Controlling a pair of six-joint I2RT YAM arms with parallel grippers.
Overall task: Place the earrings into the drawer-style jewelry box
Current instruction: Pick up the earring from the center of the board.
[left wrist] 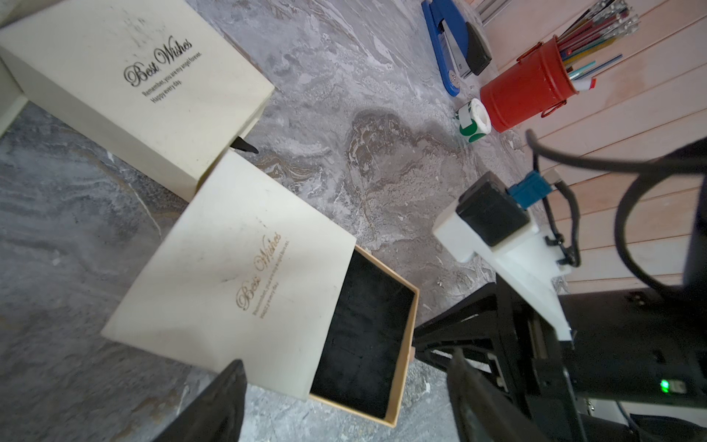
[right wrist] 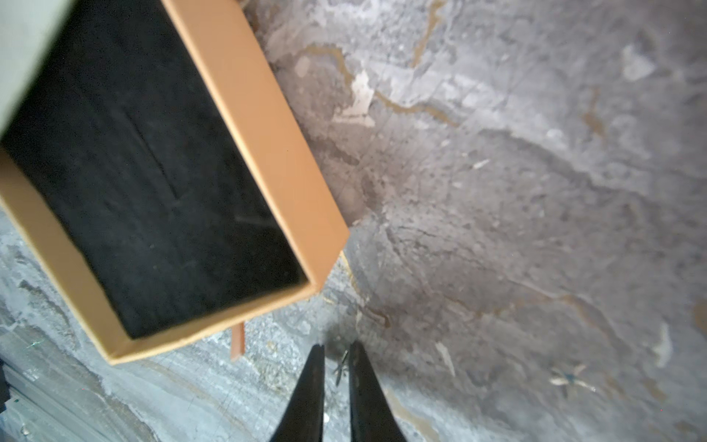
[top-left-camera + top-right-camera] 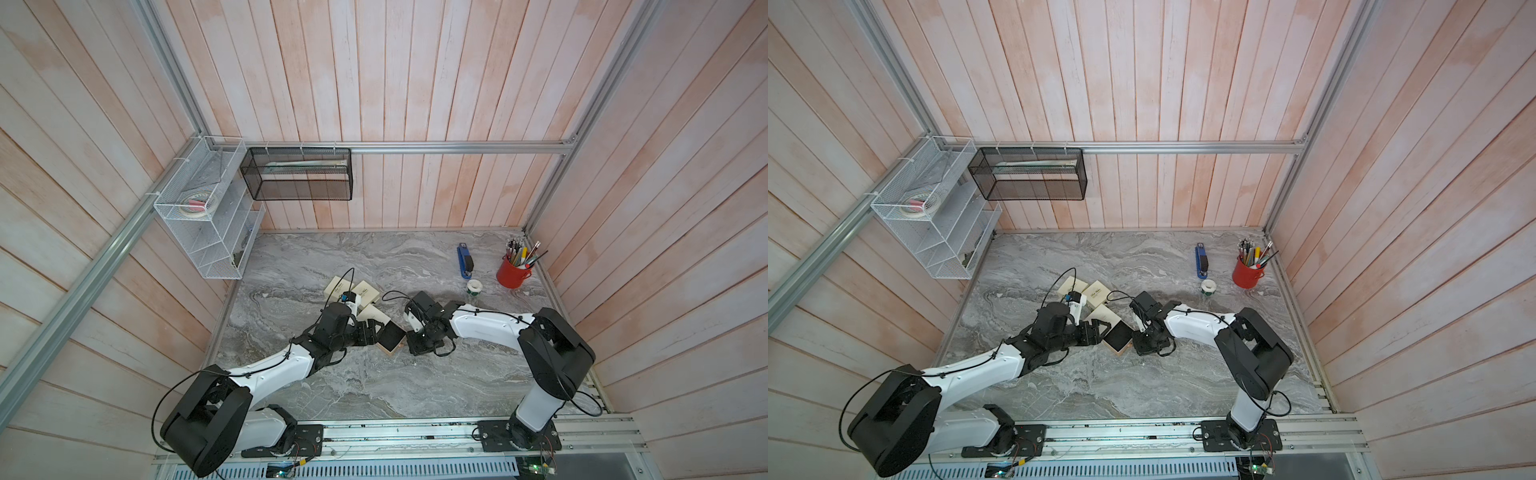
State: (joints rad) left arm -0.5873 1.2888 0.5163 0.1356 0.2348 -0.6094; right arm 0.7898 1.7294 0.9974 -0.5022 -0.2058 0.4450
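The drawer-style jewelry box lies mid-table: a cream "Best Wishes" sleeve (image 1: pixel 229 268) with its tan drawer (image 3: pixel 391 337) (image 3: pixel 1119 336) pulled out, and nothing shows on the black lining (image 2: pixel 153 183). My right gripper (image 2: pixel 336 356) points down at the marble just past the drawer's corner, its jaws nearly together on a tiny glinting earring (image 2: pixel 340 367). Another pale, star-shaped earring (image 2: pixel 570 379) lies on the marble further off. My left gripper (image 1: pixel 344 398) is open at the sleeve end, its fingers wide on either side of the box's near corner.
Two more cream boxes (image 3: pixel 365 291) (image 3: pixel 337 287) lie behind the left arm. At the back right are a blue stapler (image 3: pixel 465 261), a sticker roll (image 3: pixel 473 286) and a red pen cup (image 3: pixel 513 272). Wire baskets (image 3: pixel 208 216) hang on the left wall.
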